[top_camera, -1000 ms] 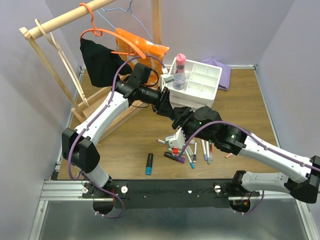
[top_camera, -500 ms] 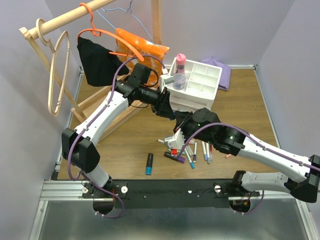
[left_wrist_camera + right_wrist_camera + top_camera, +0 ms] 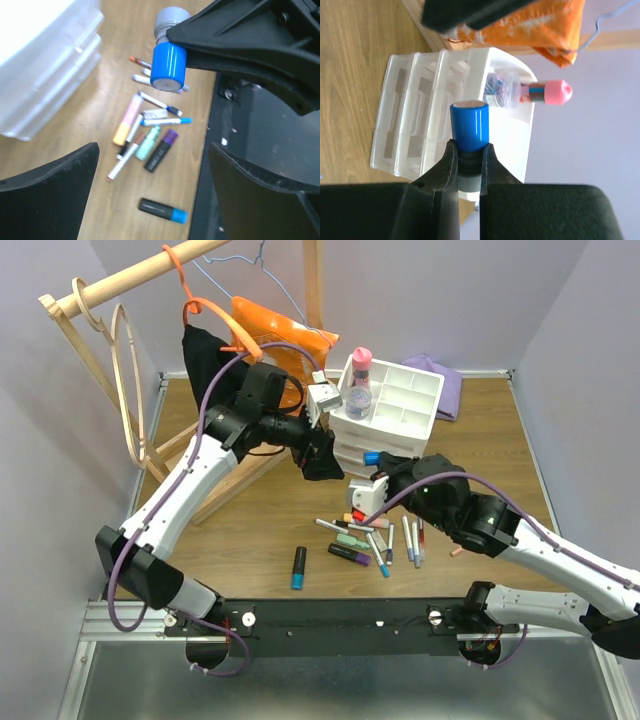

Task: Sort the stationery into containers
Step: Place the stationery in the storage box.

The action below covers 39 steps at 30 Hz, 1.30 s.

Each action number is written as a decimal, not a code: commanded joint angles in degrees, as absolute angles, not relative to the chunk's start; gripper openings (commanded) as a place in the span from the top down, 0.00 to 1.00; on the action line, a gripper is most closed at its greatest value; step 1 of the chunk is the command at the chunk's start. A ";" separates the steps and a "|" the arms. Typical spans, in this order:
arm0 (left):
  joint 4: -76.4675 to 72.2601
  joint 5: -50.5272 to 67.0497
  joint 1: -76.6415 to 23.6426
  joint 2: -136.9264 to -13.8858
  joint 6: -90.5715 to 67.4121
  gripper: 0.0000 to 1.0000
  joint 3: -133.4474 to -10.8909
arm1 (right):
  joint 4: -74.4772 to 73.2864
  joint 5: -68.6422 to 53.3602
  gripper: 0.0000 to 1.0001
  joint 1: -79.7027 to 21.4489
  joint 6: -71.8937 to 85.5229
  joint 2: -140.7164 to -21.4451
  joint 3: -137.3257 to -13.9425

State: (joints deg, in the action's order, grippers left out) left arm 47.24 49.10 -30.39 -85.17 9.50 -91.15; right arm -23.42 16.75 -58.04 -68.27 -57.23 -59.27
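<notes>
My right gripper [image 3: 468, 155] is shut on the neck of a blue-capped bottle [image 3: 469, 125], held in the air in front of the white three-drawer organiser [image 3: 435, 125]. From above, the bottle [image 3: 371, 457] and right gripper [image 3: 375, 470] hang beside the organiser's compartment tray [image 3: 415, 390]. A pink-capped bottle [image 3: 361, 375] stands in a left compartment. My left gripper [image 3: 318, 455] is open and empty, left of the organiser. In the left wrist view it [image 3: 150, 200] looks down on the loose pens and highlighters [image 3: 147, 135] and a black, blue-capped highlighter [image 3: 162, 210].
A wooden clothes rack [image 3: 110, 290] with hangers, a black cloth and an orange bag [image 3: 275, 330] stands at the back left, close behind the left arm. A purple cloth [image 3: 447, 385] lies behind the organiser. The pile of stationery [image 3: 375, 535] lies on the table in front.
My right gripper shut on the blue-capped bottle and took it from my left gripper in the air. My left gripper opened wide and drew back left. The hangers swung on the rack.
</notes>
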 commanded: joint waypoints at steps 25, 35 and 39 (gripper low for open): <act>19.42 21.97 -35.24 -83.58 1.93 0.20 -87.45 | -8.80 -1.40 0.99 -37.19 -11.62 -60.12 -67.15; 17.75 20.57 -36.30 -85.33 3.69 0.17 -87.36 | 3.13 -1.93 1.00 -31.64 -3.34 -63.90 -60.30; 17.49 21.18 -36.30 -86.48 4.13 0.14 -88.94 | 7.90 -2.20 0.99 -30.59 -2.99 -64.95 -57.13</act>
State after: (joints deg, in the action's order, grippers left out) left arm 19.33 22.52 -35.94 -84.64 2.81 -86.21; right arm -1.61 -0.97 -31.75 -5.30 -63.99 -60.05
